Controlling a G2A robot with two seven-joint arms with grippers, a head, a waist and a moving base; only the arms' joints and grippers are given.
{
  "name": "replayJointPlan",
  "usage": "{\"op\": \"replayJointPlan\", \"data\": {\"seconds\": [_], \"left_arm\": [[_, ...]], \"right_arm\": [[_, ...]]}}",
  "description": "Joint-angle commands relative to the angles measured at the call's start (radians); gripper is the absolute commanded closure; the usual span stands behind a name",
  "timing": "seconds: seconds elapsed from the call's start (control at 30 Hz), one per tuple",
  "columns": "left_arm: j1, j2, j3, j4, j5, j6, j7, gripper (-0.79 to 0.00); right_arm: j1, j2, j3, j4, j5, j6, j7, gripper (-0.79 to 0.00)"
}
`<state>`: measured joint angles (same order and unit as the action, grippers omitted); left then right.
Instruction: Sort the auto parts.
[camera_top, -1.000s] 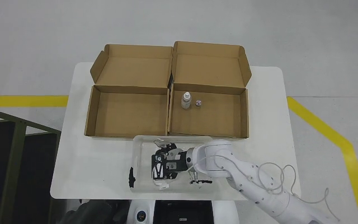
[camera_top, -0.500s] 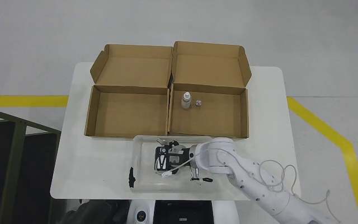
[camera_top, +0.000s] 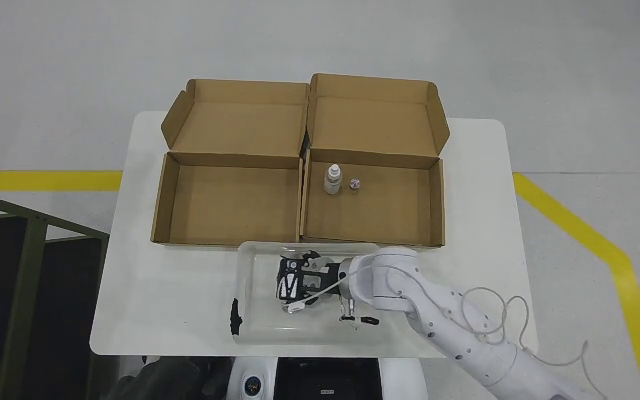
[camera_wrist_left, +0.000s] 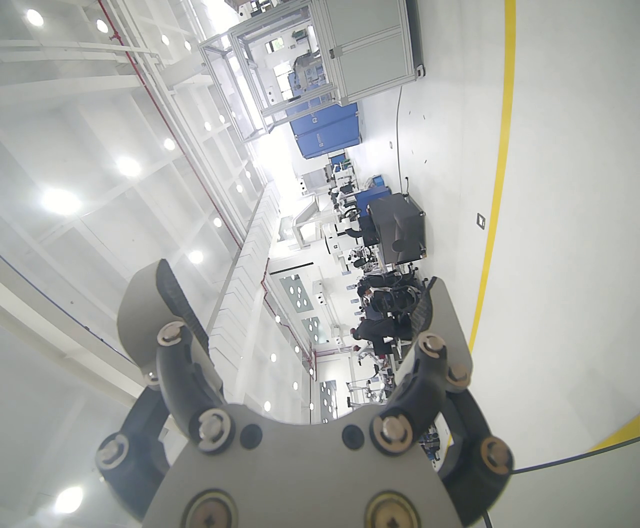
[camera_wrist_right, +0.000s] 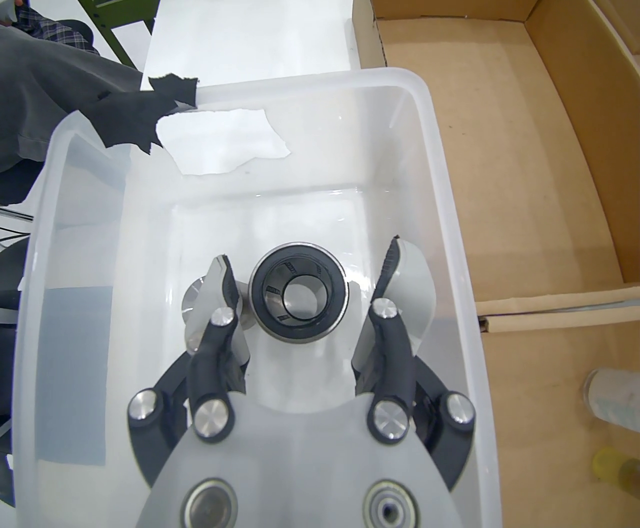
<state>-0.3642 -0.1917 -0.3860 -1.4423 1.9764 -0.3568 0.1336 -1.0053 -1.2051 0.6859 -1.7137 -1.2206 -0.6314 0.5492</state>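
A black-and-steel ring bearing (camera_wrist_right: 298, 299) lies on the floor of the clear plastic bin (camera_wrist_right: 435, 165). My right gripper (camera_wrist_right: 308, 260) is open inside the bin, one finger on each side of the bearing and apart from it. A shiny metal part (camera_wrist_right: 192, 299) sits partly hidden behind one finger. From above, the right gripper (camera_top: 291, 282) is in the bin (camera_top: 241, 262) at the table's near edge. My left gripper (camera_wrist_left: 295, 285) is open with nothing in it, and it points out along the hall.
Two open cardboard boxes stand behind the bin. The left box (camera_top: 228, 203) holds nothing. The right box (camera_top: 395, 205) holds a white bottle (camera_top: 333, 180) and a small purple item (camera_top: 355, 183). Torn black tape (camera_wrist_right: 150, 107) hangs on the bin's rim.
My right gripper has shifted a little inside the bin toward the boxes. Nothing was picked up or released.
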Motion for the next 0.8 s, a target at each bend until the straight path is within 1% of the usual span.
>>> {"op": "replayJointPlan", "data": {"seconds": [0.0, 0.13, 0.2, 0.33, 0.4, 0.5, 0.77], "left_arm": [[0.000, 0.000, 0.000, 0.000, 0.000, 0.000, 0.000, -0.785], [0.000, 0.000, 0.000, 0.000, 0.000, 0.000, 0.000, -0.785], [0.000, 0.000, 0.000, 0.000, 0.000, 0.000, 0.000, -0.785], [0.000, 0.000, 0.000, 0.000, 0.000, 0.000, 0.000, -0.785], [0.000, 0.000, 0.000, 0.000, 0.000, 0.000, 0.000, -0.785], [0.000, 0.000, 0.000, 0.000, 0.000, 0.000, 0.000, -0.785], [0.000, 0.000, 0.000, 0.000, 0.000, 0.000, 0.000, -0.785]], "right_arm": [[-0.002, 0.000, 0.000, -0.002, -0.009, 0.006, 0.004, -0.483], [-0.008, -0.002, -0.001, -0.009, -0.034, 0.023, 0.013, -0.453], [-0.010, -0.002, -0.005, -0.017, -0.063, 0.032, 0.027, -0.449], [-0.021, -0.002, -0.013, -0.048, -0.105, 0.050, 0.050, -0.459], [-0.025, -0.003, -0.014, -0.058, -0.119, 0.054, 0.060, -0.489], [-0.030, -0.003, -0.014, -0.064, -0.126, 0.056, 0.068, -0.499], [-0.026, -0.011, -0.018, -0.042, -0.125, 0.051, 0.064, -0.496]]}}
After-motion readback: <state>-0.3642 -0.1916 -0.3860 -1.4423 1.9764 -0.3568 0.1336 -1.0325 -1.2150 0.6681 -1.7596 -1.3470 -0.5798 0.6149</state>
